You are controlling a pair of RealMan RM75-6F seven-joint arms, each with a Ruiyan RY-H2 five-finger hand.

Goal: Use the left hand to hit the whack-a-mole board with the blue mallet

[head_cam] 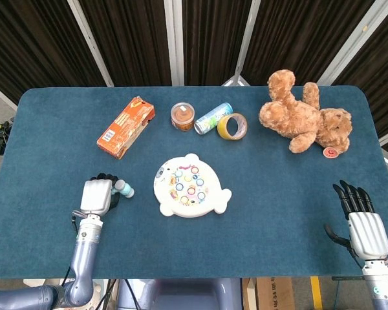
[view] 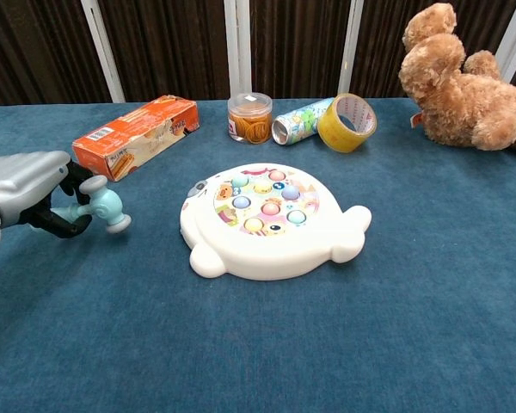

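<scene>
The white whack-a-mole board [head_cam: 190,186] [view: 271,222] with coloured buttons lies at the table's middle. My left hand [head_cam: 97,196] [view: 30,191] is to its left, fingers curled around the handle of the small blue mallet [head_cam: 123,188] [view: 104,205]. The mallet's head points toward the board and is lifted slightly off the cloth in the chest view. A gap of bare cloth separates the mallet from the board. My right hand [head_cam: 365,223] hovers above the near right edge, fingers extended, holding nothing.
An orange box [head_cam: 125,126], a round jar [head_cam: 182,116], a lying can [head_cam: 213,118] and a tape roll [head_cam: 232,126] line the far side. A brown teddy bear [head_cam: 304,119] lies at the far right on the blue table [head_cam: 278,213].
</scene>
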